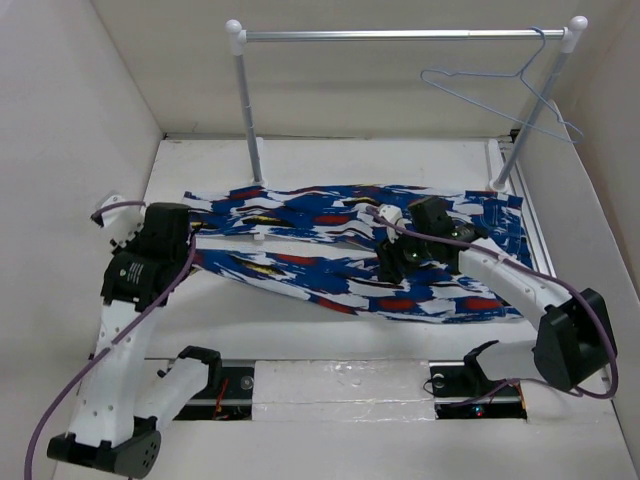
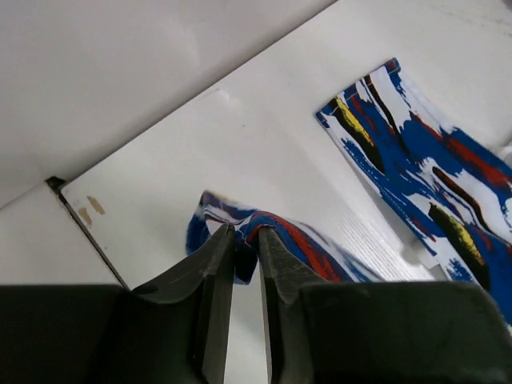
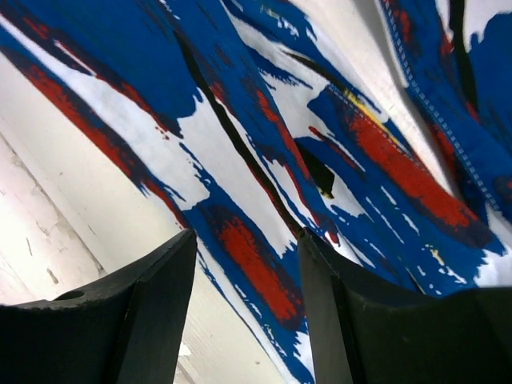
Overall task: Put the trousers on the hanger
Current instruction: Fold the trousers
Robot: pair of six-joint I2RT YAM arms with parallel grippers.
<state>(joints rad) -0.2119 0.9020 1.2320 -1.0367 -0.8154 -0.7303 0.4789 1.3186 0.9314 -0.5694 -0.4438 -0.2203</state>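
Note:
The trousers (image 1: 350, 250), printed blue, white, red and black, lie across the table with the left end of the near leg lifted off it. My left gripper (image 1: 192, 246) is shut on the left end of the trousers (image 2: 264, 236), pinching a fold between its fingers (image 2: 214, 264). My right gripper (image 1: 392, 262) is open just above the middle of the trousers (image 3: 264, 160), its jaws wide apart with cloth showing between them. The light-blue wire hanger (image 1: 500, 95) hangs by its hook from the right end of the rail, clear of both grippers.
A silver rail (image 1: 400, 35) on white posts (image 1: 250, 120) stands at the back of the table. White walls close in on the left, back and right. The table's front edge (image 1: 340, 375) lies between the arm bases.

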